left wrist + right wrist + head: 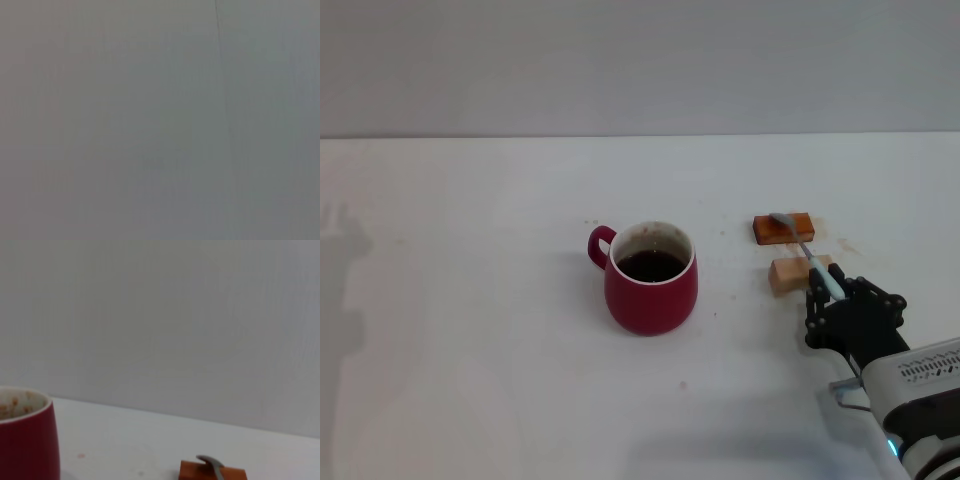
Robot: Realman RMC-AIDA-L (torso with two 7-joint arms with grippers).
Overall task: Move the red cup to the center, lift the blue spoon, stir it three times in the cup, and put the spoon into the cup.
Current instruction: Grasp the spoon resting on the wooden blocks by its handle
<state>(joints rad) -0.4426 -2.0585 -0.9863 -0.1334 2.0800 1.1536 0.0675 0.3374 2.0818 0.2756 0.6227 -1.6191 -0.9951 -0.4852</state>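
The rounded dark red ceramic mug (651, 279) with dark liquid stands near the middle of the white bench (470, 330), its loop handle turned toward the robot's left, with bare bench all round it. Well to its right, the slim spoon with a grey metal bowl and pale blue handle (807, 254) bridges two wooden blocks: its bowl lies on the orange block (783, 229), its neck on the tan block (796, 273). The right arm's black end effector (830, 290) sits at the handle end; whether its fingers have closed on the handle cannot be told. A plain grey wall (640, 60) backs the bench. The left arm is out of sight.
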